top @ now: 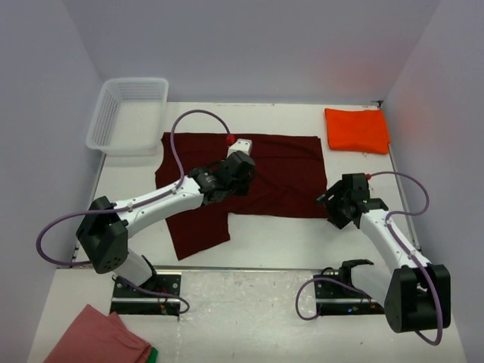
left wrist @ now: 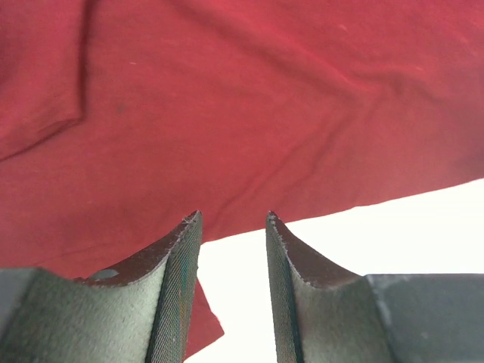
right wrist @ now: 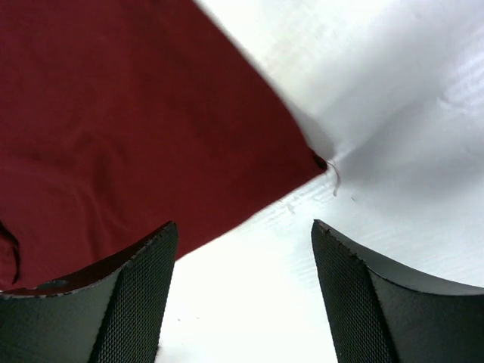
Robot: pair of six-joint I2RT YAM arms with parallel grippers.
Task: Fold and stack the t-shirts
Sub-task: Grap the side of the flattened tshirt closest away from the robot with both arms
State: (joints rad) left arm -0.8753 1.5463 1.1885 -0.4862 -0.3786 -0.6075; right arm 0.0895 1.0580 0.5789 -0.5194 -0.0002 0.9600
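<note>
The dark maroon t-shirt (top: 272, 174) lies spread across the middle of the table, with one flap hanging toward the near edge at its left. The orange-red t-shirt (top: 357, 130) sits folded at the back right. My left gripper (top: 227, 185) hovers over the maroon shirt's near edge. Its jaws are open and hold nothing. In the left wrist view that gripper (left wrist: 233, 217) frames the shirt's hem (left wrist: 227, 113) and bare table. My right gripper (top: 340, 204) is open beside the shirt's near right corner. The right wrist view shows this gripper (right wrist: 243, 223) wide apart over white table, with maroon cloth (right wrist: 113, 113) ahead on the left.
A white mesh basket (top: 128, 113) stands at the back left corner. A salmon-pink cloth with a green edge (top: 98, 336) lies on the lower ledge at the front left. Walls close in the table on the left, back and right.
</note>
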